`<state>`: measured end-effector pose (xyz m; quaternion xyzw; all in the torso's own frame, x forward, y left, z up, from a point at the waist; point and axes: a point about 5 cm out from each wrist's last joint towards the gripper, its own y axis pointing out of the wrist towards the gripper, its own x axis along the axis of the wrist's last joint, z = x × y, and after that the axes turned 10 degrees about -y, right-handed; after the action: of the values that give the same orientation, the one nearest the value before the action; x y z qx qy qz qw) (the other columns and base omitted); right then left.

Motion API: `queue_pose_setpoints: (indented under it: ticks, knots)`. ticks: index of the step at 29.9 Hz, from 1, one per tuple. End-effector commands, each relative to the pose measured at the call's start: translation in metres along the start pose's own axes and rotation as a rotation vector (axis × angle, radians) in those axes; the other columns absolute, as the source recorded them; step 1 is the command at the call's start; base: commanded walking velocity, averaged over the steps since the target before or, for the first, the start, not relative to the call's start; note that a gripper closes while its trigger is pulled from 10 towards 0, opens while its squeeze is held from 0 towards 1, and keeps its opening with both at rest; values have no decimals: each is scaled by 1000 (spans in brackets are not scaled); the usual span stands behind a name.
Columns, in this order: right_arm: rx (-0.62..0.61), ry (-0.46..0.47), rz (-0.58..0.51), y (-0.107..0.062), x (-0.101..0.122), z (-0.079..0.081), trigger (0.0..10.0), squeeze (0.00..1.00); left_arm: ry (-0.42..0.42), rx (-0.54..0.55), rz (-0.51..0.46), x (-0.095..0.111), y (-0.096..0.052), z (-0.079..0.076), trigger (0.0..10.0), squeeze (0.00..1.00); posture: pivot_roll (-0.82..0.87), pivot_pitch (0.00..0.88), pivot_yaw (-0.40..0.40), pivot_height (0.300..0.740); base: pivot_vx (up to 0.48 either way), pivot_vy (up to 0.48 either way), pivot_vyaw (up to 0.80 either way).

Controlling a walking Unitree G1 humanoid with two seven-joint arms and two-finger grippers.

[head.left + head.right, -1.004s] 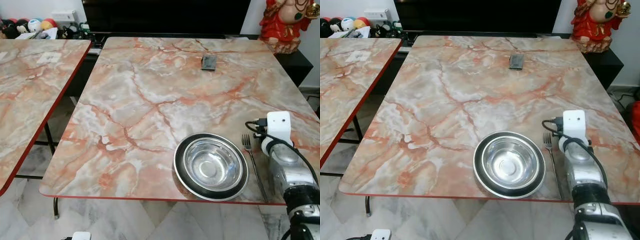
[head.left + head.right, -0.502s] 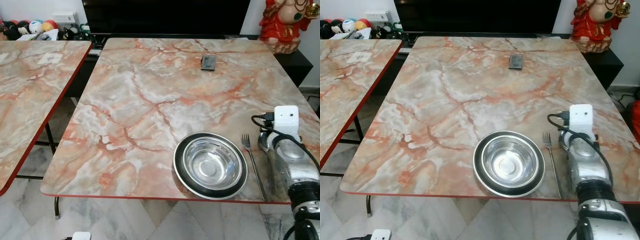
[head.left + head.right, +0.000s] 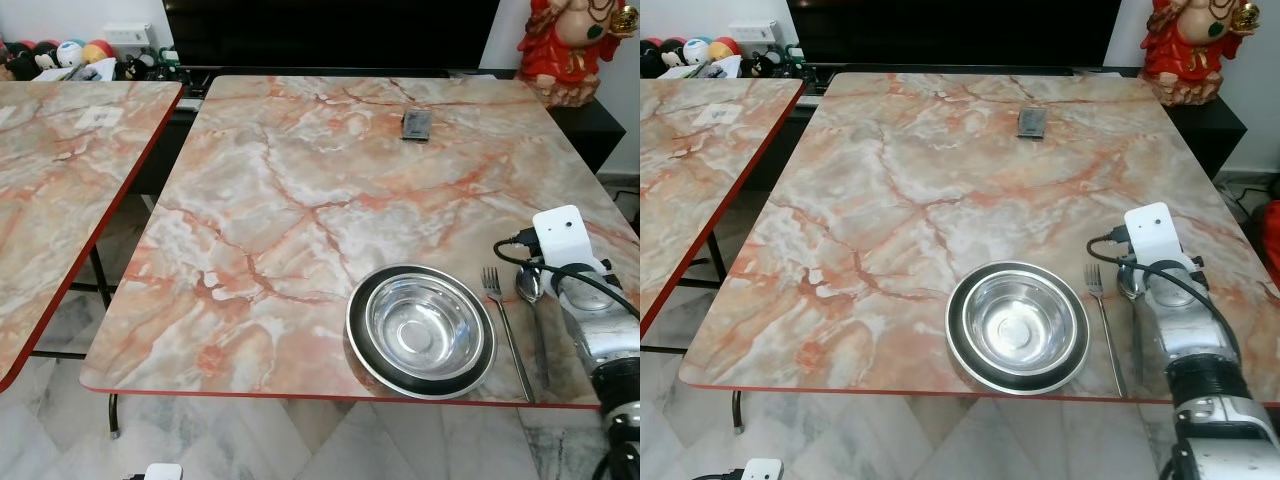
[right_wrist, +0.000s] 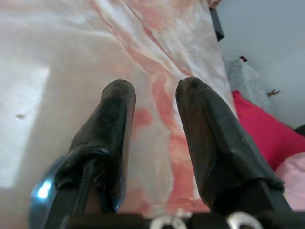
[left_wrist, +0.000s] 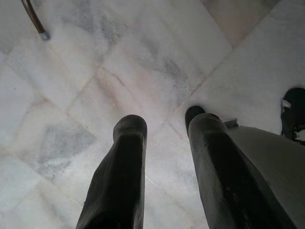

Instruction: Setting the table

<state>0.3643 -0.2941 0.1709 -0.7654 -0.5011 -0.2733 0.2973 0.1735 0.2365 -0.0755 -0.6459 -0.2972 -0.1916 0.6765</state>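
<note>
You saw the marbled worktop (image 3: 300,200) with its red edge, and near its front edge the steel bowl (image 3: 421,330) sat inside a dark-rimmed plate (image 3: 356,345), which serves here as your landmark. Just beside the bowl, on the robot's right, the fork (image 3: 505,328) lay with its tines pointing away from the robot, and just beyond the fork, farther from the bowl, the spoon (image 3: 534,305) lay parallel to it, bowl end away from the robot. The right gripper (image 4: 155,107) hung low over the worktop just right of the spoon; its jaws were spread with nothing between them, and in the right wrist view you could make out the spoon's shiny rounded end (image 4: 40,195) beneath one black finger (image 4: 102,143). The silver right arm (image 3: 600,340), with its white wrist camera housing (image 3: 562,238), reached in from the front corner of the worktop to the right of the bowl. Well beyond the bowl, toward the far edge of the worktop, a small dark flat object (image 3: 417,123) lay by itself. The left gripper (image 5: 167,131) hung idle below the worktop over the pale marble floor (image 5: 143,62), its jaws spread and empty. To the left of the bowl, well apart, a second marbled table (image 3: 60,190) stood, and a red figurine (image 3: 570,45) stood past the worktop's far right corner.
</note>
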Motion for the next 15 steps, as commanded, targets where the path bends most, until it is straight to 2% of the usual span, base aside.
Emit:
queue_pose_setpoints:
  ticks: [1,7,15]
  knots:
    - [10,-36,17,-2,-5,-3,10000,0,1,5,41,-10,-3,4,10000,0,-47,179,22,740,0,0,0]
    - [78,-93,9,-5,-5,-3,10000,0,1,1,44,-10,-3,3,10000,0,-48,176,21,740,0,0,0]
    - [145,-120,21,-7,-9,0,10000,0,-2,-5,47,-10,-3,3,10000,0,-50,175,21,740,0,0,0]
